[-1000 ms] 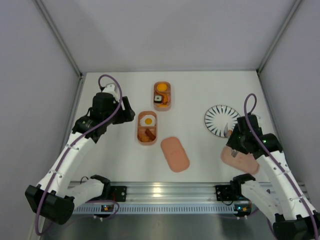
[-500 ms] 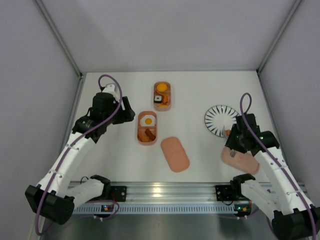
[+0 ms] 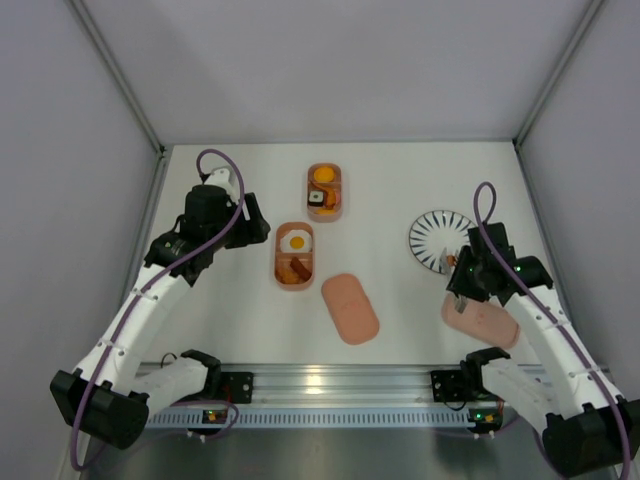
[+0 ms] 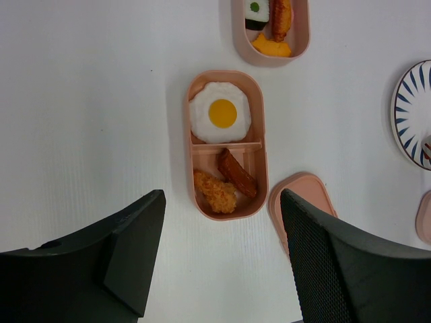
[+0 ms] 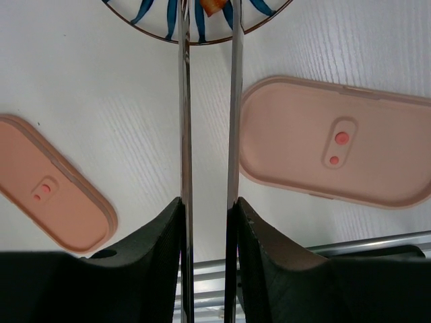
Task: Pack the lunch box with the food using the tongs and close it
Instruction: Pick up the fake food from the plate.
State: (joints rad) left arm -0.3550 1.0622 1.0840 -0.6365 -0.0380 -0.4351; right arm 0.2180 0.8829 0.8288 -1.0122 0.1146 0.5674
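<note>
Left gripper (image 4: 222, 195) hangs over the worktop (image 3: 240, 300), jaws wide apart with nothing in them, just left of the near lunch box tray (image 4: 264, 161), which has the fried egg (image 4: 222, 113) and sausage (image 4: 237, 173) in it. The far tray (image 3: 343, 195) behind it looks filled too. One lid (image 3: 350, 308) lies just beside the near tray.

Over on the right, the right gripper (image 5: 207, 202) has its jaws clamped on the tongs (image 5: 183, 101), tips either side of an orange piece (image 5: 213, 5) on the striped plate (image 3: 425, 240). The second lid (image 5: 337, 151) is near the plate.

My worry: thin tips on small food, so it could squirt out or drop mid-carry.
</note>
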